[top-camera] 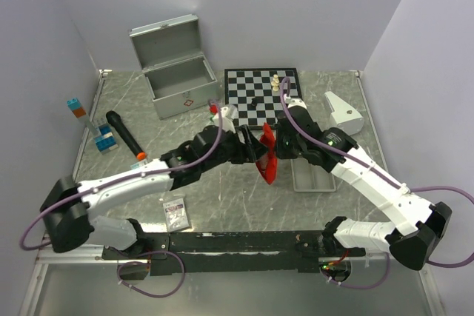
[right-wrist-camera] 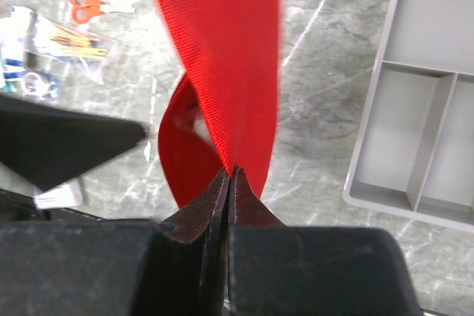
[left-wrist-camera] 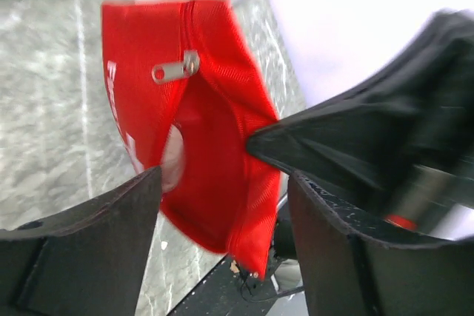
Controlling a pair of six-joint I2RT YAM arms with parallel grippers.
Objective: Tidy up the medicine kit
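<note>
The medicine kit (top-camera: 178,72) stands lid-up at the far edge of the counter (top-camera: 222,201), left of centre. Its red pouch (right-wrist-camera: 229,72) hangs above mid-counter, pinched at one edge by our right gripper (right-wrist-camera: 228,179). Our left gripper (left-wrist-camera: 222,175) gapes wide astride it. On so thin a pinch, we fear it may slip.

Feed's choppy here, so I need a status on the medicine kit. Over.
Right gripper shut on red pouch edge, pouch lifted. Left gripper open, fingers astride pouch mouth. Silver case at back, lid up.
</note>
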